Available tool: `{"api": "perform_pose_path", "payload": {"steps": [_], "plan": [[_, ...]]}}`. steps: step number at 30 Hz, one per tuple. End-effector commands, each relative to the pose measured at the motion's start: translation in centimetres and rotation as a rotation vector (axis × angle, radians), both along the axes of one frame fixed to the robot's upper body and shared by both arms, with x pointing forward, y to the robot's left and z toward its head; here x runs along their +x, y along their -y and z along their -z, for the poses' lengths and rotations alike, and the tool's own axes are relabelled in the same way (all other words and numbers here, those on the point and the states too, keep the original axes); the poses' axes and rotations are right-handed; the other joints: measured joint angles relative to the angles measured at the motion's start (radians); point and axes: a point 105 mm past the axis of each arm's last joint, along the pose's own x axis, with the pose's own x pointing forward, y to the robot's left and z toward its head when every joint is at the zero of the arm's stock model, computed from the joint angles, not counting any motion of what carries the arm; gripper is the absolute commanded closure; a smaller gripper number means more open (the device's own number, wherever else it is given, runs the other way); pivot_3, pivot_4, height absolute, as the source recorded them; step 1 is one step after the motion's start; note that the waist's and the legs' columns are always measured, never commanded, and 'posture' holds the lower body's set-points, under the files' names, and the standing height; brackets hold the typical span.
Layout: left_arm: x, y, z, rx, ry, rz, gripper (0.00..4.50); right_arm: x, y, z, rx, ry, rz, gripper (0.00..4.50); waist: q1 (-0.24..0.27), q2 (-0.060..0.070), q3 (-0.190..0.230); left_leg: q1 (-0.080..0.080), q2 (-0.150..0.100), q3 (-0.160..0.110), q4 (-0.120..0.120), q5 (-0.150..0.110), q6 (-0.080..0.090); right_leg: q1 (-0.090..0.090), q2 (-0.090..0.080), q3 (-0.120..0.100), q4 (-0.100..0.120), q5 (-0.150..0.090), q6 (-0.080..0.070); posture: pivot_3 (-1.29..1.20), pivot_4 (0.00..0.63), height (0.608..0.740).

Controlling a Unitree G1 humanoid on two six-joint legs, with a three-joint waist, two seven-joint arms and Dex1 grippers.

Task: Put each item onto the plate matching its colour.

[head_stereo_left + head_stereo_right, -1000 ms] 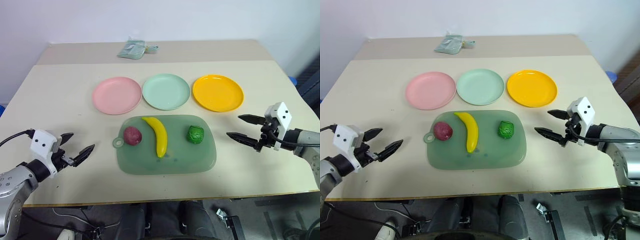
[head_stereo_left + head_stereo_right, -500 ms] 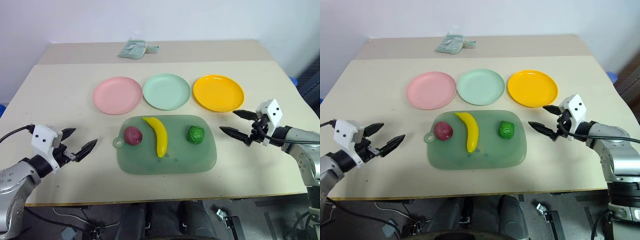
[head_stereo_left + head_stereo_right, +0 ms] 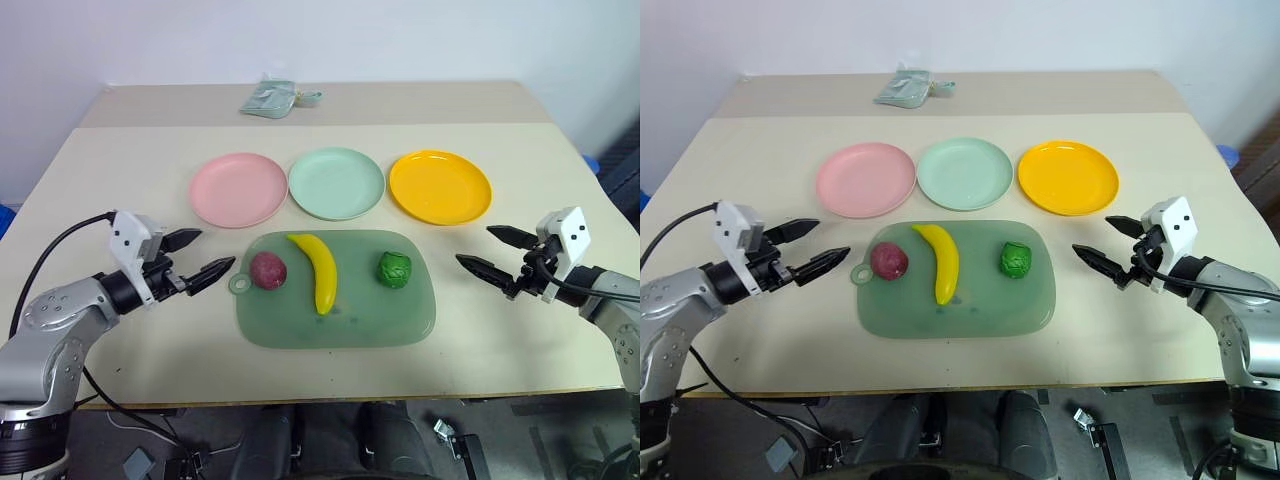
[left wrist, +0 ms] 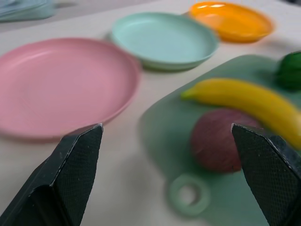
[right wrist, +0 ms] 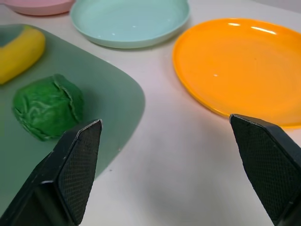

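— What's changed just now?
— The left gripper [image 3: 196, 256] has swung in toward the green tray [image 3: 335, 322], jaws wide, empty, just left of the purple fruit [image 3: 267, 270].
— And the right gripper [image 3: 493, 254]?
— Wide too, holding nothing, about where it was. Fruit, banana [image 3: 318, 270] and green ball [image 3: 393, 269] sit on the tray; plates [image 3: 336, 183] beyond.

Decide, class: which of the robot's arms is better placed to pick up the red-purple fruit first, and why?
The left. Its open gripper sits just beside the tray's ring handle, pointing at the red-purple fruit, with the pink plate close behind. The right gripper is across the tray, nearer the green ball.
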Motion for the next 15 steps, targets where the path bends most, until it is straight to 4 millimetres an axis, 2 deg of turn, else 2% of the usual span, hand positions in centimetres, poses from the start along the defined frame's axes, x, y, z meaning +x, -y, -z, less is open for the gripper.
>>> {"api": "perform_pose_path", "payload": {"steps": [1, 6, 12, 15], "plan": [[-0.1, 1.9, -0.5, 0.052, 0.011, 0.125, 0.0, -1.7, -2.0, -2.1, -0.003, 0.039, -0.15, 0.07, 0.003, 0.0, 0.0, 0.0, 0.0, 0.0, 0.0, 0.0, 0.0, 0.0, 0.0, 0.0, 0.0, 0.0, 0.0, 0.0, 0.15, 0.74], [0.1, 4.0, 0.1, 0.143, 0.005, 0.269, 0.0, -3.8, -5.3, -2.0, 0.0, 0.006, -0.302, 0.07, 0.004, 0.0, 0.0, 0.0, 0.0, 0.0, 0.001, 0.0, 0.0, 0.001, 0.0, 0.0, 0.0, 0.0, 0.0, 0.0, 0.15, 0.74], [2.1, 5.1, 2.3, 0.257, 0.0, 0.274, 0.0, -6.2, -9.2, -0.6, -0.032, -0.037, -0.43, 0.07, 0.005, -0.001, 0.0, 0.0, 0.0, 0.0, 0.001, 0.0, 0.0, 0.001, 0.001, 0.0, 0.0, 0.0, 0.0, 0.0, 0.15, 0.74], [2.7, 5.4, 2.8, 0.272, 0.004, 0.263, 0.0, -6.7, -10.0, -0.5, -0.014, -0.04, -0.439, 0.07, 0.004, -0.001, 0.0, 0.0, 0.0, -0.001, 0.002, 0.0, 0.001, 0.001, 0.001, 0.0, 0.0, 0.0, 0.0, 0.0, 0.15, 0.74]]}}
